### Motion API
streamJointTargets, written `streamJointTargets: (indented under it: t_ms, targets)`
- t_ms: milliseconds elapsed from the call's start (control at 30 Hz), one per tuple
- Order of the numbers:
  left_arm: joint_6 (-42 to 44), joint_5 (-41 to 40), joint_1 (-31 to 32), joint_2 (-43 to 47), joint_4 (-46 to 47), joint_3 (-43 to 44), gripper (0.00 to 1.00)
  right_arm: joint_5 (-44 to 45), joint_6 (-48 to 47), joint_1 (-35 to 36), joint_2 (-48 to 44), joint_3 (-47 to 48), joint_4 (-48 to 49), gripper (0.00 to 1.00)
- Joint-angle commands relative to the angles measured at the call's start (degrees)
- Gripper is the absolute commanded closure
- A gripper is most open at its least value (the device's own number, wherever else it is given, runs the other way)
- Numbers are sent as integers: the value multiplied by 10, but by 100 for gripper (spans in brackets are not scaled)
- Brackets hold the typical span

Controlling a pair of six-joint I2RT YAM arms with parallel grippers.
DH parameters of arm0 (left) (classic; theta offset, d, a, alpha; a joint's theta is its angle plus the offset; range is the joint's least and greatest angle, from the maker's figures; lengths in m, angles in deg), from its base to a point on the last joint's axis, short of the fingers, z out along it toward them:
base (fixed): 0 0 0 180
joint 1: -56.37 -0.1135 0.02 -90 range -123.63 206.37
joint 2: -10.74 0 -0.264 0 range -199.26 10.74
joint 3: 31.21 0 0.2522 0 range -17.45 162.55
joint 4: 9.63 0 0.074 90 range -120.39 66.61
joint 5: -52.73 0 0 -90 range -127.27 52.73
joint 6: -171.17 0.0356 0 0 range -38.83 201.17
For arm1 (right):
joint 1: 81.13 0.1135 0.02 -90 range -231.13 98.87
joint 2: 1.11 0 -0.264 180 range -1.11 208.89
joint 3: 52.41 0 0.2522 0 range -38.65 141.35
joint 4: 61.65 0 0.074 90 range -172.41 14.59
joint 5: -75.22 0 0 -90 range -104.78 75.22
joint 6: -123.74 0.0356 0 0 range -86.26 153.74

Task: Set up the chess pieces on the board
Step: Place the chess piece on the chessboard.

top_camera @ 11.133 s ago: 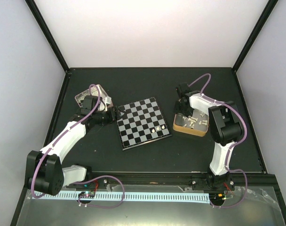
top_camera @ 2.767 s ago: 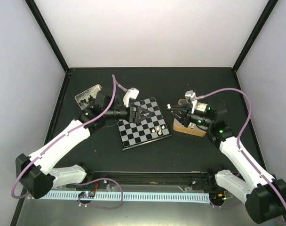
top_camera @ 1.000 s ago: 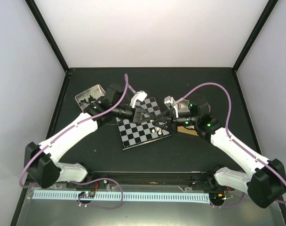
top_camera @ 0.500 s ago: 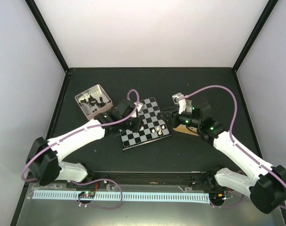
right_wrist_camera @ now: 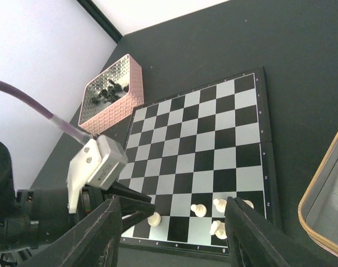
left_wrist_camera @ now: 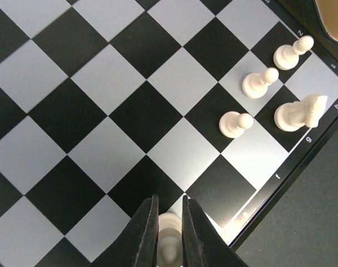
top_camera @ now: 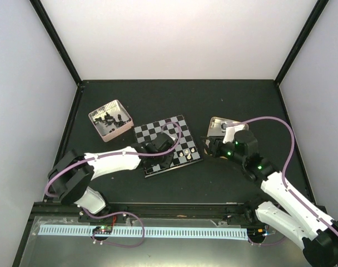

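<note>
Shows a small black-and-grey chessboard point(top_camera: 152, 133) lying askew on a dark table point(top_camera: 241, 100), between a pink tray point(top_camera: 123, 129) of black chess pieces point(top_camera: 108, 118) at far left and a tan box point(top_camera: 218, 125) at right. Left gripper point(left_wrist_camera: 169, 231) low over the board close to its near rim, jaws clenched on an upright cream piece point(left_wrist_camera: 169, 247). To that piece's right, three free cream pawns point(left_wrist_camera: 235, 123) in a row, plus a cream knight point(left_wrist_camera: 299, 113) on the edge row, near the board's near right corner. Right gripper point(right_wrist_camera: 172, 225) hovering just off the board's right rim, near the tan box, fingers spread wide, grasping nothing.
</note>
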Motion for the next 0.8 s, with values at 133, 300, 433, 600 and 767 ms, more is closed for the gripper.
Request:
streamJointTargets:
  t_ms: [133, 300, 433, 600, 767]
  targets:
    - [-16, -18, 21, -21, 57, -24, 98, 33, 18, 2, -34, -26, 12, 48]
    - [-24, -11, 31, -5, 56, -43, 98, 38, 11, 1, -20, -20, 0, 48]
    - [-28, -18, 35, -3, 47, -46, 98, 40, 14, 1, -19, -28, 10, 48]
    - [-29, -41, 39, -8, 24, -34, 98, 42, 16, 1, -12, -30, 10, 48]
    - [-25, -44, 42, -15, 7, -23, 98, 43, 17, 2, -5, -31, 12, 48]
